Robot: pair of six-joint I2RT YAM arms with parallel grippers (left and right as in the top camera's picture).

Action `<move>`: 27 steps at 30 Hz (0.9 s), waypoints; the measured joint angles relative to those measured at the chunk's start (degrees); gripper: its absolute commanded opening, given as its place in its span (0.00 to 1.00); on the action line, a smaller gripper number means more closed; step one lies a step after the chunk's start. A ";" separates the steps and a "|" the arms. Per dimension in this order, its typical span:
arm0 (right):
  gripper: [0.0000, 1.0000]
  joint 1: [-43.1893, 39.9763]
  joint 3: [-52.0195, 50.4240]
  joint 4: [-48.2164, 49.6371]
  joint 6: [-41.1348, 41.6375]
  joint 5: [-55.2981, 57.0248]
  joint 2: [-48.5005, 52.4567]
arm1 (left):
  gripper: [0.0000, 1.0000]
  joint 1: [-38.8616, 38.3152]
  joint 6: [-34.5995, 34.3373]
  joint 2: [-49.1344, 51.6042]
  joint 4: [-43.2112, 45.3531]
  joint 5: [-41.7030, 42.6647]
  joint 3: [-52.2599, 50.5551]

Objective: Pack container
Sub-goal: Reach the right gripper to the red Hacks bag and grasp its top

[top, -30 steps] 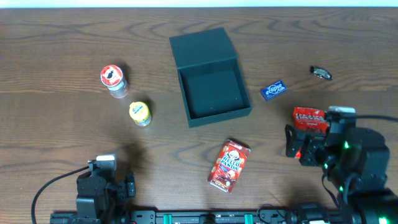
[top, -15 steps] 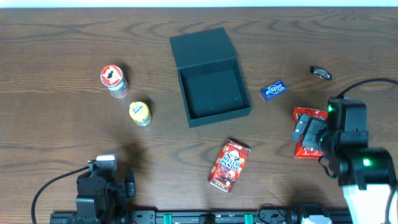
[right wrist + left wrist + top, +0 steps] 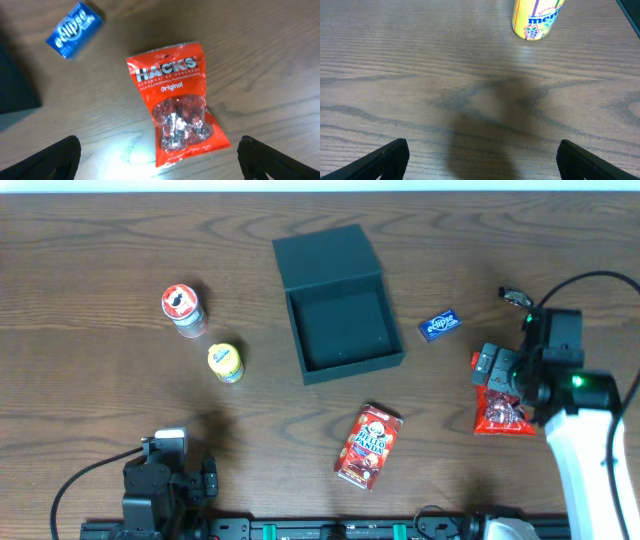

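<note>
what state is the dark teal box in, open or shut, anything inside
Open and empty: the dark teal-grey square matte box has its hinged lid swung back, and only its bare floor shows.

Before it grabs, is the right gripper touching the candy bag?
Apart. Right wrist view: wood shows between the right gripper and the candy bag.

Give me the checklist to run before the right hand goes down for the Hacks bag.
1. Right hand open: ok, fingers spread wide.
2. Hacks bag between its fingers: ok, roughly centred in the wrist view.
3. Bag free of neighbours: ok, the eclipse pack lies apart from it.
4. Container ready: ok, lid folded back, inside empty.
5. Left hand out of the way: ok, open on the other side, far from the bag.
6. Height left above the bag: cannot tell.
</note>
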 measured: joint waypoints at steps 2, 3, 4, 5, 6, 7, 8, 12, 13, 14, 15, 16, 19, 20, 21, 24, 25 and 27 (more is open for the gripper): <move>0.99 -2.62 0.00 0.68 -2.21 -1.33 2.84 | 0.95 0.00 0.00 0.00 0.00 0.00 0.00; 0.99 -4.02 0.00 0.96 -3.43 -2.08 4.22 | 0.95 0.00 0.00 0.00 0.00 0.00 0.00; 0.99 -5.16 0.00 1.31 -4.59 -2.67 5.42 | 0.95 0.00 0.00 0.00 0.00 0.00 0.00; 0.99 -6.36 0.00 1.92 -5.88 -3.48 6.49 | 0.95 0.00 0.00 0.00 0.00 0.00 0.00; 0.99 -7.15 0.00 2.54 -6.93 -4.35 7.37 | 0.95 0.00 0.00 0.00 0.00 0.00 0.00; 0.99 -8.02 0.00 3.21 -8.11 -5.40 8.33 | 0.95 0.00 0.00 0.00 0.00 0.00 0.00; 0.99 -8.66 0.00 3.76 -8.98 -6.40 9.20 | 0.95 0.00 0.00 0.00 0.00 0.00 0.00; 0.99 -10.47 0.00 4.17 -11.87 -9.64 13.60 | 0.95 0.00 0.00 0.00 0.00 0.00 0.00; 0.99 -10.64 0.00 4.22 -12.17 -10.01 14.58 | 0.95 0.00 0.00 0.00 0.00 0.00 0.00; 0.99 -10.84 0.00 4.26 -12.57 -10.49 15.85 | 0.95 0.00 0.00 0.00 0.00 0.00 0.00; 0.99 -10.88 0.00 4.37 -12.76 -10.67 16.70 | 0.95 0.00 0.00 0.00 0.00 0.00 0.00; 0.99 -10.95 0.00 4.61 -12.96 -10.91 17.88 | 0.95 0.00 0.00 0.00 0.00 0.00 0.00; 0.99 -10.95 0.00 4.92 -13.31 -11.30 20.83 | 0.95 0.00 0.00 0.00 0.00 0.00 0.00; 0.99 -10.95 0.00 4.94 -13.38 -11.41 21.79 | 0.95 0.00 0.00 0.00 0.00 0.00 0.00; 0.99 -10.95 0.00 4.96 -13.42 -11.56 22.73 | 0.95 0.00 0.00 0.00 0.00 0.00 0.00; 0.99 -10.95 0.00 5.40 -13.55 -11.82 24.92 | 0.95 0.00 0.00 0.00 0.00 0.00 0.00; 0.99 -10.95 0.00 5.53 -13.55 -11.87 25.62 | 0.95 0.00 0.00 0.00 0.00 0.00 0.00; 0.99 -10.95 0.00 5.70 -13.55 -11.91 26.88 | 0.95 0.00 0.00 0.00 0.00 0.00 0.00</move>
